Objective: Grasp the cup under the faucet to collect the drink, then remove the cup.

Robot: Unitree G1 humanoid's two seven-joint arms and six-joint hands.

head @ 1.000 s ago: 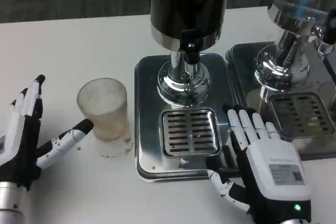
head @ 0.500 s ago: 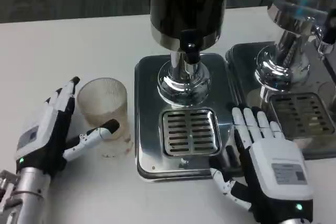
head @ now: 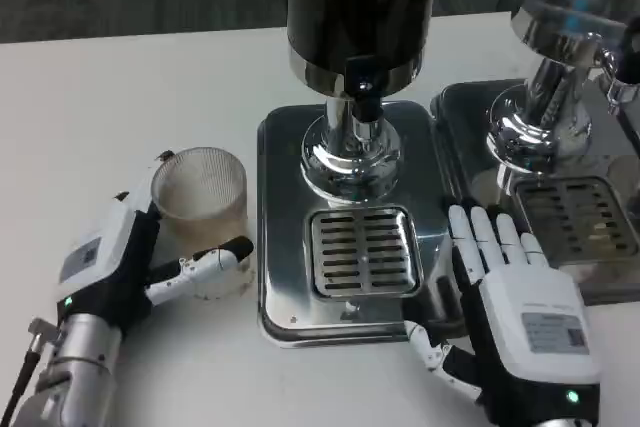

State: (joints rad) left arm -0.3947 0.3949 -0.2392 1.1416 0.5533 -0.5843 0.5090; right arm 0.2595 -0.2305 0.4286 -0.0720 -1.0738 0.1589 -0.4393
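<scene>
L hand (head: 120,267) open beside ribbed clear plastic cup (head: 200,212), far fingers hidden | R hand (head: 515,312) flat, spread, empty, on steel drip tray (head: 285,147) | white table (head: 120,97)

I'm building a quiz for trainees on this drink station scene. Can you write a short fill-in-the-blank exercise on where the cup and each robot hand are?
1. The ribbed cup stands on the white table, to the ____ of the drip grate in the picture.
2. The ____ robot hand is open beside the cup.
3. The right robot hand rests beside the grate, holding ____.
4. The space directly under the black faucet holds no ____.

Missing words: left; left; nothing; cup
</scene>
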